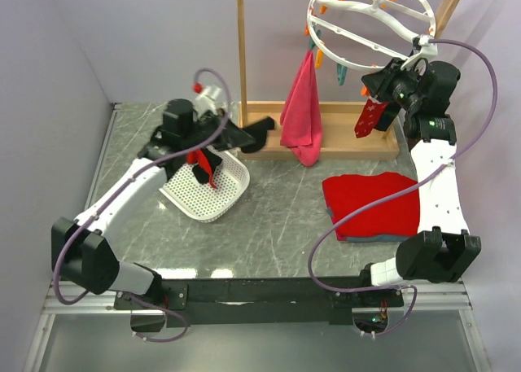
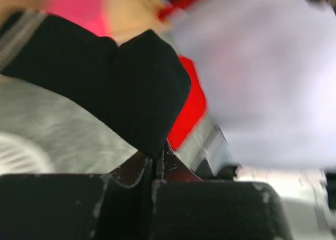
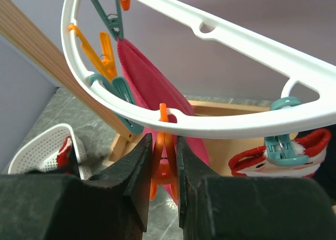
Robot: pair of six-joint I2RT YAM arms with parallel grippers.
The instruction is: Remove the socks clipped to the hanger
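Note:
The white ring hanger (image 1: 370, 22) hangs from the wooden rack at the back right. A red sock with white trim (image 1: 366, 118) hangs from it on a teal clip (image 3: 278, 148); it also shows in the right wrist view (image 3: 299, 161). My right gripper (image 1: 376, 83) is up under the ring (image 3: 210, 122), its jaws (image 3: 164, 140) pressed on an empty orange clip (image 3: 160, 179). My left gripper (image 1: 254, 134) is shut on a black sock (image 2: 115, 77), held above the table beside the white basket (image 1: 232, 189). A red and black sock (image 1: 201, 165) lies in the basket.
A pink towel (image 1: 301, 111) hangs from the hanger near the wooden rack's upright post (image 1: 242, 46). A folded red cloth (image 1: 370, 205) lies on the table by the right arm. More orange and teal clips (image 3: 107, 56) dangle from the ring.

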